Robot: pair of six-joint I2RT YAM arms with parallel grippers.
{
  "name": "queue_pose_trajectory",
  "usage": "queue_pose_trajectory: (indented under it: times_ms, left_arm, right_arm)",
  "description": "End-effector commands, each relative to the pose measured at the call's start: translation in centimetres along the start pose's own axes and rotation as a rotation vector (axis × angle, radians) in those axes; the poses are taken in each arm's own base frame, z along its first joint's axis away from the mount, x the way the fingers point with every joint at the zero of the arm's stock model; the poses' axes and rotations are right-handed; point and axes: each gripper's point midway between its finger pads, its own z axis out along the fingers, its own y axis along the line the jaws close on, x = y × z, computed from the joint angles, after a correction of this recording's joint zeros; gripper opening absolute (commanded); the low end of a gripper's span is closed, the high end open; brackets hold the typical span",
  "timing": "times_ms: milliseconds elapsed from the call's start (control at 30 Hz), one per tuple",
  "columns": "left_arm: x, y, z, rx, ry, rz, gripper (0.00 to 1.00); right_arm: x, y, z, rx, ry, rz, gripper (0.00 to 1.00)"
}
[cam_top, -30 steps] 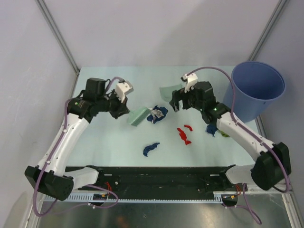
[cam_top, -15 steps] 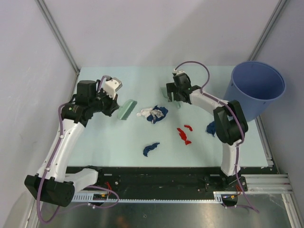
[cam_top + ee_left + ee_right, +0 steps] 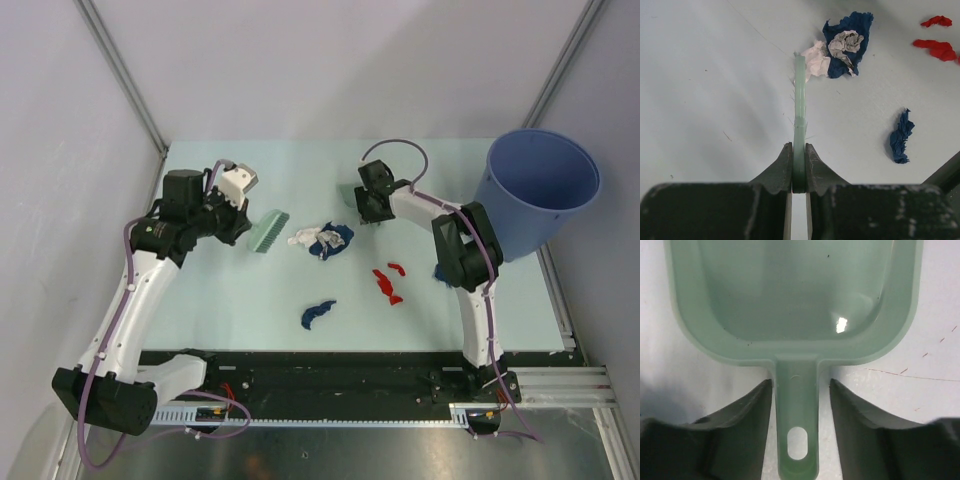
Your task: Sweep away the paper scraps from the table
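Moved: since half a second ago the right arm (image 3: 455,235) has folded its elbow in slightly away from the bucket (image 3: 540,185). The left side and the brush (image 3: 799,110) sit as they were.
Left hand: left hand (image 3: 799,152) is clamped tight on the brush's thin back edge, so the bristles point sideways toward the white-and-blue clump, ready to push.
Brush: it is held in the air left of the white-and-blue clump, clear of it, on the side away from the dustpan (image 3: 790,305). I judge that lets one stroke drive the clump toward the pan.
Right hand: right hand (image 3: 799,385) is spread, one finger on each side of the handle (image 3: 796,405). A gap shows on the right, so it does not grip yet.
Dustpan: it lies flat at the far side of the table, its tray pointing away from the hand.
Scraps: scraps (image 3: 322,238) are all on the table. The clump is mid-table, red bits (image 3: 385,283) lie nearer, one blue piece (image 3: 318,313) is near the rail, and another (image 3: 441,270) sits by the right arm.
Next: probably closing on the handle.
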Motion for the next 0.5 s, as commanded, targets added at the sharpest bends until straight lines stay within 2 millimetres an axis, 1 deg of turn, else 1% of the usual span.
queue_pose_trajectory:
  times_ms: [0,67,100,167,200,300,333,367,400,433,467]
  left_arm:
    - [-1.2,0.1,-0.6,-0.008,-0.06,0.002,0.0]
    - [-1.2,0.0,-0.7,-0.009,-0.061,0.005,0.0]
    - [-1.2,0.0,-0.8,-0.008,-0.065,0.005,0.0]
    - [-1.1,-0.3,-0.7,0.007,-0.067,0.007,0.0]
    - [-1.0,-0.4,-0.7,0.014,-0.066,0.006,0.0]
    - [-0.9,-1.1,-0.7,0.046,-0.074,0.012,0.0]
    - [-0.7,-1.2,-0.5,0.052,-0.07,0.012,0.0]
    - [-0.6,-1.2,-0.5,0.054,-0.067,0.01,0.0]
    - [-0.5,-1.3,-0.6,0.053,-0.067,0.011,0.0]
    - [-0.1,-1.4,-0.4,0.055,-0.059,0.009,0.0]
    - [0.2,-1.4,-0.4,0.054,-0.051,0.007,0.0]
  right_arm:
    - [-0.7,-0.3,0.0,-0.013,0.004,0.008,0.35]
    - [-0.7,-0.8,-0.6,0.008,0.0,0.009,0.22]
    - [-1.7,-1.4,-1.7,0.032,-0.032,0.014,0.17]
    - [-2.5,-2.1,-2.8,0.06,-0.063,0.017,0.1]
    - [-3.6,-2.8,-4.5,0.084,-0.102,0.018,0.0]
    - [-5.1,-3.9,-7.7,0.13,-0.16,0.018,0.0]
    - [-6.2,-4.2,-10.2,0.137,-0.203,0.016,0.0]
    - [-6.5,-4.1,-11.6,0.143,-0.221,0.006,0.0]
    - [-6.6,-4.3,-12.9,0.165,-0.238,-0.003,0.0]
    - [-6.5,-4.5,-15.5,0.165,-0.251,-0.014,0.0]
    - [-6.1,-3.6,-16.9,0.149,-0.25,-0.034,0.0]
